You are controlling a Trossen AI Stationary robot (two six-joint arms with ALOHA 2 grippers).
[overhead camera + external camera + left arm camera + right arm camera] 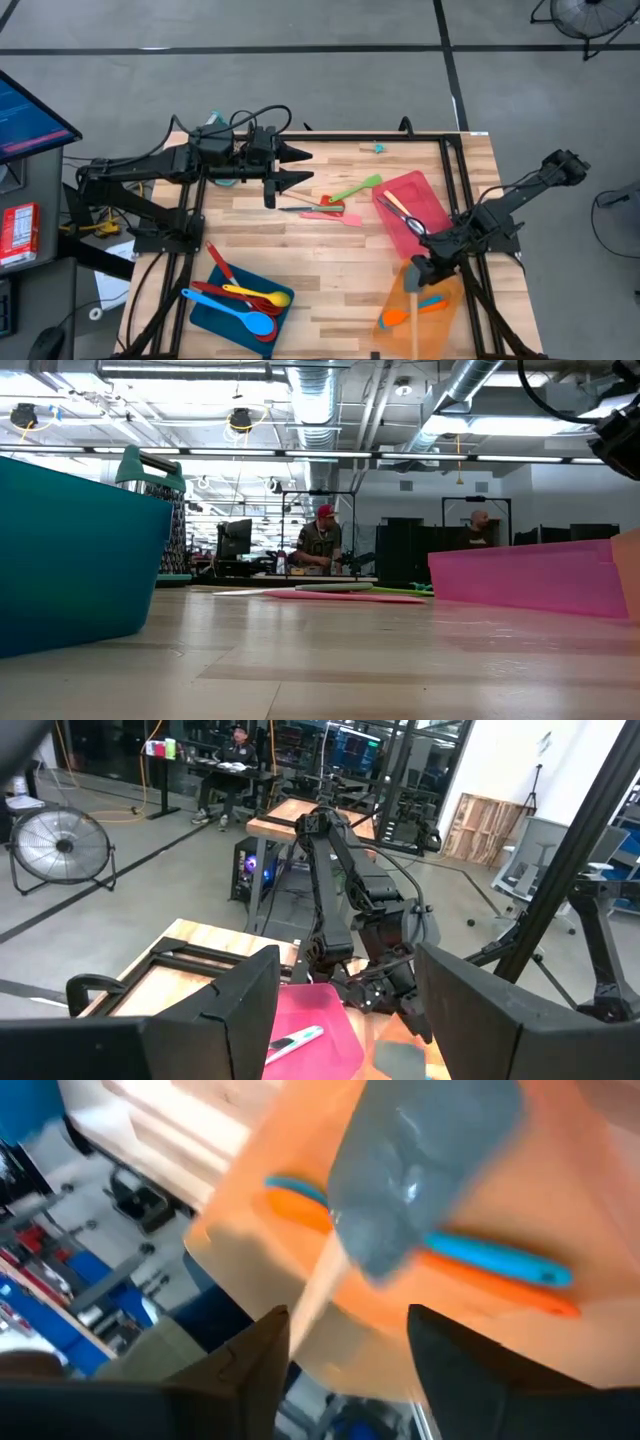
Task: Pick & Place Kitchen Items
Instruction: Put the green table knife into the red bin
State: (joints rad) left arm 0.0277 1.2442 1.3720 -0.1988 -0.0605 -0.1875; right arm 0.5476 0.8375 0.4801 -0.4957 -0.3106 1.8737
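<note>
A grey-headed spatula [410, 1170] with a pale handle [322, 1285] lies slanting in the orange tray [432, 325], over an orange and a blue utensil [500, 1265]. My right gripper [348, 1355] is open just above the tray's far end [418, 272]; its fingers stand well apart near the spatula's head. My left gripper [296, 166] waits open, raised and level, at the table's far left. A green spatula [358, 187] and red and pink utensils [330, 210] lie flat at the table's middle.
A blue tray [205, 310] at the near left holds red, blue and yellow spoons [245, 300]. A pink tray [415, 190] holding a pale utensil [400, 212] lies beside the orange one. A grater with a teal handle [150, 470] stands at the far left. People sit beyond the table.
</note>
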